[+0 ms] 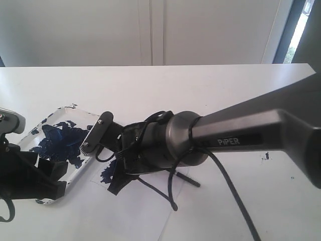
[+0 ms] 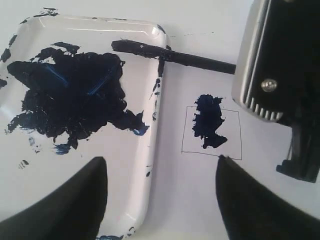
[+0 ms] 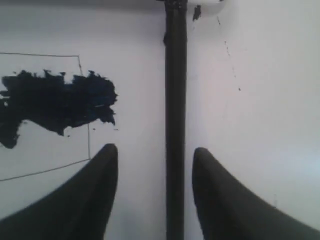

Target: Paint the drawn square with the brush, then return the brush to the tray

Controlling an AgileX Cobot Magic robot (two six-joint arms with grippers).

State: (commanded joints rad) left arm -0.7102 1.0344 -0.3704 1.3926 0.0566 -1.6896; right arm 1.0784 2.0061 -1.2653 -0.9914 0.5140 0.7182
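Brush (image 1: 191, 181): exterior view, handle end trailing behind the right gripper (image 1: 102, 134), which reaches to the tray (image 1: 65, 108) rim. Left wrist view: blue tip resting across that rim, the drawn square (image 2: 212, 131) part-smeared, just ahead of the left gripper (image 2: 161, 160), spread, empty. Right wrist view: shaft lying between parted fingers (image 3: 95, 190), untouched, released.
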